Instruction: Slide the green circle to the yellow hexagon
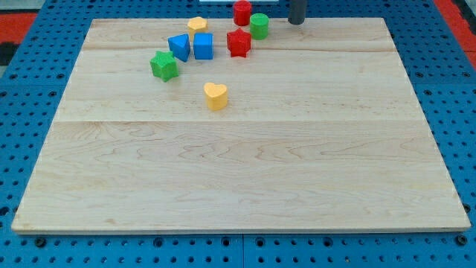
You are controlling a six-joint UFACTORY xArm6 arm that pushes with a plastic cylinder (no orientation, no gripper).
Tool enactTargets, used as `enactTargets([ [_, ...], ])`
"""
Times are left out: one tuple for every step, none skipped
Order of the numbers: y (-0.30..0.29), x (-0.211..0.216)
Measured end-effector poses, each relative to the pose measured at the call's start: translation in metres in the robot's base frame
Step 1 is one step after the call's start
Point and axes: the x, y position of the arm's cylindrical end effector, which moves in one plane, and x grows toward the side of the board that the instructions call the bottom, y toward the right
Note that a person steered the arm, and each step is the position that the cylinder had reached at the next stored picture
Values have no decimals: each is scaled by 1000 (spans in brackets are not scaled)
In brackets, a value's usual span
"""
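Task not done: green circle (259, 26) is parked well right of yellow hexagon (197, 26), red blocks (239, 42) between; my tip (297, 22) is sited just right of circle, no pincer fitted.

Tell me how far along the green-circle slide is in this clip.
Done: nothing obvious; the green circle sits near the view's top, apart from the yellow hexagon, with a red block and another red block around the gap. In hand: my tip is at the circle's right, not touching, placed for a leftward push. Left: the whole slide to the hexagon.
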Motion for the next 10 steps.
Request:
enactTargets([
  [0,1],
  [-4,4],
  [-6,16],
  [-26,17],
  [-72,17],
  [-89,17],
  [-101,18],
  [-111,18],
  [-120,18],
  [-125,17],
])
